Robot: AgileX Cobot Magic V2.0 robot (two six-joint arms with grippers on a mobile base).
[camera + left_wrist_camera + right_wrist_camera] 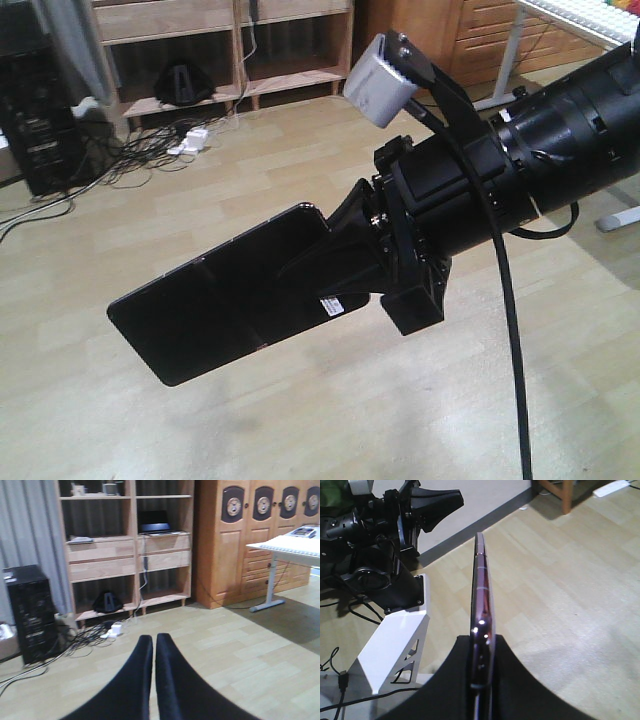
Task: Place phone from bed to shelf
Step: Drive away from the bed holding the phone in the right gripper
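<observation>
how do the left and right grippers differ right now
The left gripper is shut on nothing, fingers together; the right gripper is shut on the phone. The left gripper faces the shelf; the right gripper faces the floor. Both have black fingers.

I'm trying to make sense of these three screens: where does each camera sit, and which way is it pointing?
Front view: sits on the robot's body, looks ahead over the floor toward the shelf; its right arm shows, right pincer clamping the phone.
Left wrist view: on the left arm, faces the shelf; the shut left pincer shows.
Right wrist view: on the right arm, looks along the edge-on phone; the left arm shows beyond.
Shared: front and right wrist views both show the gripped phone.
</observation>
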